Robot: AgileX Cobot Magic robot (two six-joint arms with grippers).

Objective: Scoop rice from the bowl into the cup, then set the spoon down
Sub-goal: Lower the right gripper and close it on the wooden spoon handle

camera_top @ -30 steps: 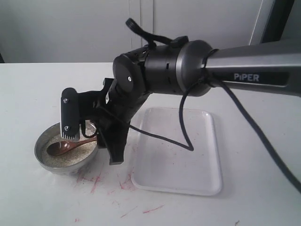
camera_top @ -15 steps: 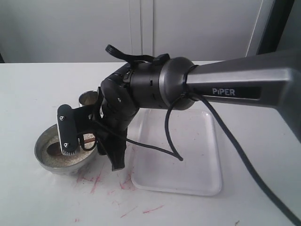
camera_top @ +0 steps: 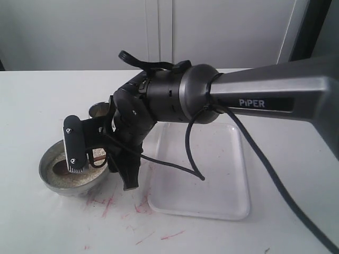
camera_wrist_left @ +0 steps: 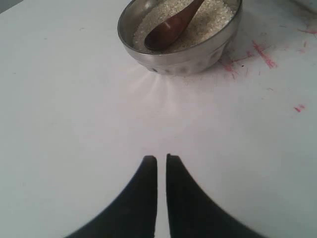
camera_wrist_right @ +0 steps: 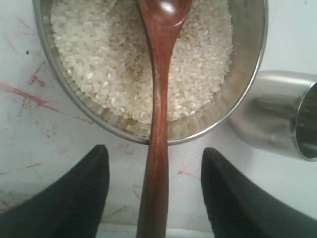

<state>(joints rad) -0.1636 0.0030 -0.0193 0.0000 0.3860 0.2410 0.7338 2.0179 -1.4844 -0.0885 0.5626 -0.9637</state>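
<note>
Right tool (camera_wrist_right: 154, 151), pose nearly unchanged

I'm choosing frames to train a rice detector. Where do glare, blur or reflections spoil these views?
Right wrist view: rice grains sharp, a bright glint in the scoop of the spoon, the dark fingers soft and featureless. Left wrist view: the bowl throws pale reflected streaks onto the table. Exterior view: soft overall, individual grains not resolvable.
</note>
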